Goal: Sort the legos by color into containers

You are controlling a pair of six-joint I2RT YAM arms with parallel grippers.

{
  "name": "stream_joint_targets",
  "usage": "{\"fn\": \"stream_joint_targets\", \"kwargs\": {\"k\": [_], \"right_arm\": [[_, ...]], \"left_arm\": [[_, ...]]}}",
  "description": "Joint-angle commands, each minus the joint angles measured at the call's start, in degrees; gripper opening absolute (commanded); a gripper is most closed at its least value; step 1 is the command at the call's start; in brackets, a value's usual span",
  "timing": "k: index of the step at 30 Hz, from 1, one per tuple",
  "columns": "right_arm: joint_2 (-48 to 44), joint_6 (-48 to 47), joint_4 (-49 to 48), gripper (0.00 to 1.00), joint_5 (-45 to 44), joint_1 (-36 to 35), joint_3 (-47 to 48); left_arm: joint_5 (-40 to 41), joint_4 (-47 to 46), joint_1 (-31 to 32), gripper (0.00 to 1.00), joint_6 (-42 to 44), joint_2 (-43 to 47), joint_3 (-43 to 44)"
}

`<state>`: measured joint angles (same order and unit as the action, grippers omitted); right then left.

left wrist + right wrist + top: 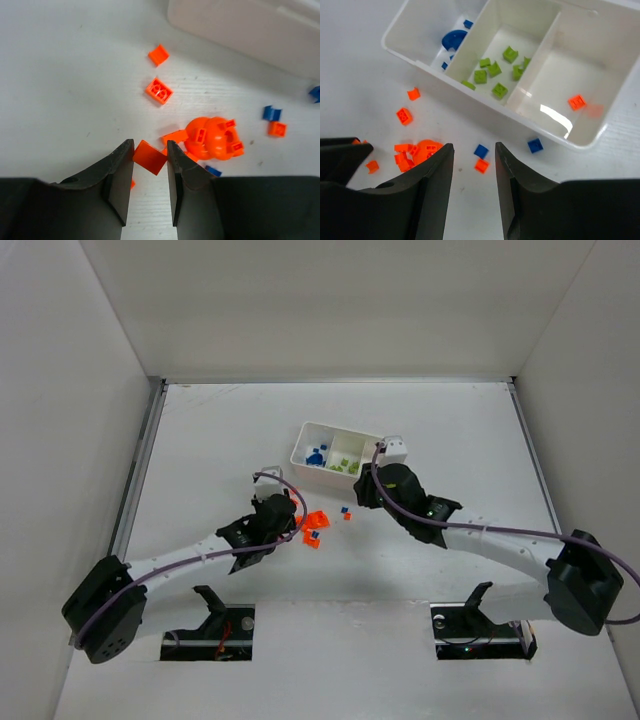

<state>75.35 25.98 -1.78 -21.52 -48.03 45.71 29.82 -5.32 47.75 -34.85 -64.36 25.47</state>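
Observation:
The white tray [300,447] holds blue pieces [454,40] in its left compartment, lime green bricks [492,75] in the middle and one orange brick [577,102] in the right. A heap of orange bricks with the larger round orange piece [212,139] lies on the table. My left gripper [150,149] is closed and low at this heap, with a flat orange brick [149,156] between its fingertips. My right gripper [474,155] is open and empty. It hovers over a loose blue brick [481,150] and an orange brick [481,165], near the tray's front wall.
Another blue brick [535,145] lies against the tray's front wall. Single orange bricks [159,91] lie apart from the heap. The tray's near wall [250,25] is at the top right of the left wrist view. White walls enclose the table on three sides.

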Motion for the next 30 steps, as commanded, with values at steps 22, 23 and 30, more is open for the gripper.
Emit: {"fn": "stream_joint_targets", "kwargs": {"k": [22,23,30], "right_arm": [[-13.74,19.55,0.29,0.36,-5.11,0.53,-22.33],[-13.65,19.64,0.03,0.36,-4.94,0.53,-22.6],[-11.64,17.97,-3.13,0.41,-4.24,1.41,-21.81]], "left_arm": [[-19.54,-15.16,-0.86,0.21,2.86,-37.49,43.94],[-19.89,-14.98,-0.77,0.21,2.95,-38.99,45.61],[-20.42,-13.23,-0.15,0.36,3.47,-44.19,51.78]]}}
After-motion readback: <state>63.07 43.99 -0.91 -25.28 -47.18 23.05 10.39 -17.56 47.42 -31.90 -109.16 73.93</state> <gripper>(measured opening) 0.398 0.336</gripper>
